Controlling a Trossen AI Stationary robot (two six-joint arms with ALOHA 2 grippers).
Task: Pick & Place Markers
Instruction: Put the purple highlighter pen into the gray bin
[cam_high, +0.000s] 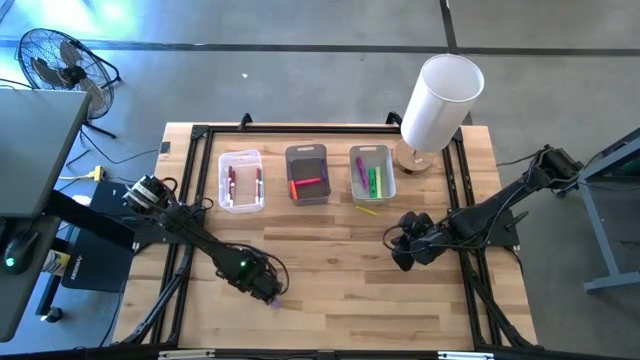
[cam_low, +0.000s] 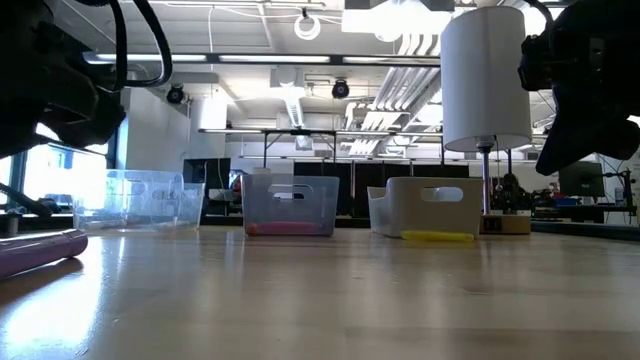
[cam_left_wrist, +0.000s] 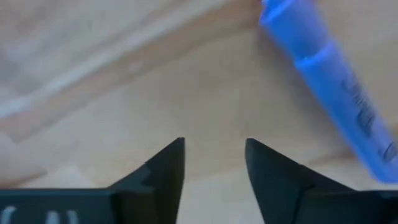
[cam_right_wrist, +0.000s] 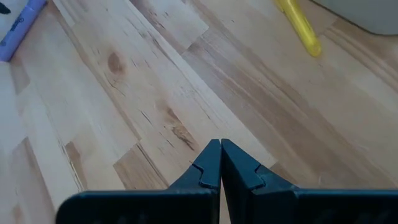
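Note:
A purple marker (cam_left_wrist: 336, 87) lies flat on the wooden table near its front edge; it also shows in the high view (cam_high: 276, 299) and the low view (cam_low: 40, 250). My left gripper (cam_left_wrist: 214, 146) points down just beside it, open, with bare table between its fingers and the marker off to one side. A yellow marker (cam_high: 368, 210) lies on the table in front of the right bin (cam_high: 372, 190). More markers lie in the three bins: red ones (cam_high: 232, 183), a red and a pink one (cam_high: 308, 184), green and purple ones (cam_high: 371, 180). My right gripper (cam_right_wrist: 219, 146) hangs shut above bare table at the right.
Three small bins stand in a row at the back: clear (cam_high: 241, 158), dark grey (cam_high: 307, 152), light grey. A tall white cylinder on a wooden foot (cam_high: 440, 95) stands at the back right. A black frame (cam_high: 200, 135) runs along the table's edges.

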